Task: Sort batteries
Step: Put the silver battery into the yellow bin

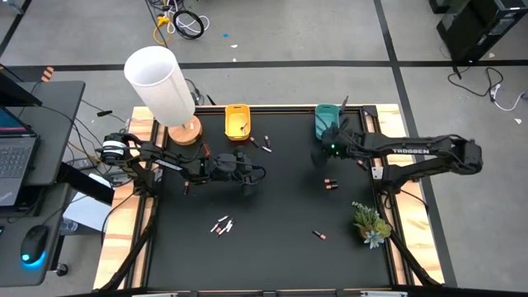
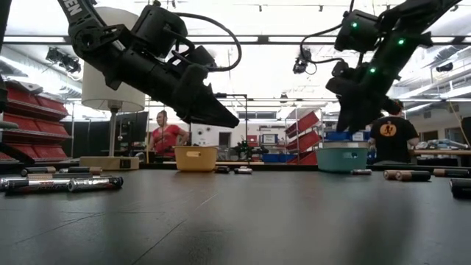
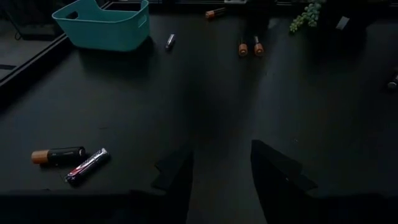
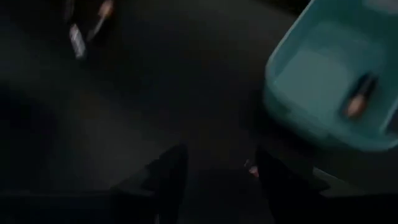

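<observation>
While empty, both grippers point(image 3: 221, 180) point(image 4: 214, 180) agape

The middle of the black table point(image 1: 280, 206) lies open for a pass, with loose batteries point(image 1: 223, 225) scattered at seven o'clock, bins point(image 1: 238, 121) at twelve, a plant point(image 1: 370, 223) at four.
</observation>
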Available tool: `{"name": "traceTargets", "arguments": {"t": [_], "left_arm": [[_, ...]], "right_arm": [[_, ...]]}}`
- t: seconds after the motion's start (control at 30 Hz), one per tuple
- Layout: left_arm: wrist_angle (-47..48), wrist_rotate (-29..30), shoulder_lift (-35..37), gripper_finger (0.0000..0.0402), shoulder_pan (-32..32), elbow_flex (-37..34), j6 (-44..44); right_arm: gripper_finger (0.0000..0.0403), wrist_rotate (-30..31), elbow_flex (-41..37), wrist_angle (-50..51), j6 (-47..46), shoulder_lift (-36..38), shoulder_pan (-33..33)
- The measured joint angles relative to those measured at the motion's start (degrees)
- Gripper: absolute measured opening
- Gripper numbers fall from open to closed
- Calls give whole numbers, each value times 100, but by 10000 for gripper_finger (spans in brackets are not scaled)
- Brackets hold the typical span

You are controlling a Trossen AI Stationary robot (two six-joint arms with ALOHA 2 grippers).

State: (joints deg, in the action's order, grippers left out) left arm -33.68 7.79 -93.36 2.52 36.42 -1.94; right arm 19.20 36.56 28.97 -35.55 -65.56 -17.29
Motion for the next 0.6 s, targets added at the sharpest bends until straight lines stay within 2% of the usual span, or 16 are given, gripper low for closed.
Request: {"name": "traceTargets", "arguments": {"t": [0.07,0.3,0.6], "left_arm": [[8,-14,0,161,0,0,8],[-92,-46,0,161,0,0,49],[-295,-54,0,161,-1,0,55]], "right_arm": [[204,-241,0,241,16,-2,162],[202,-904,0,992,1055,-2,452],[181,-951,0,1281,2419,-69,225]]}}
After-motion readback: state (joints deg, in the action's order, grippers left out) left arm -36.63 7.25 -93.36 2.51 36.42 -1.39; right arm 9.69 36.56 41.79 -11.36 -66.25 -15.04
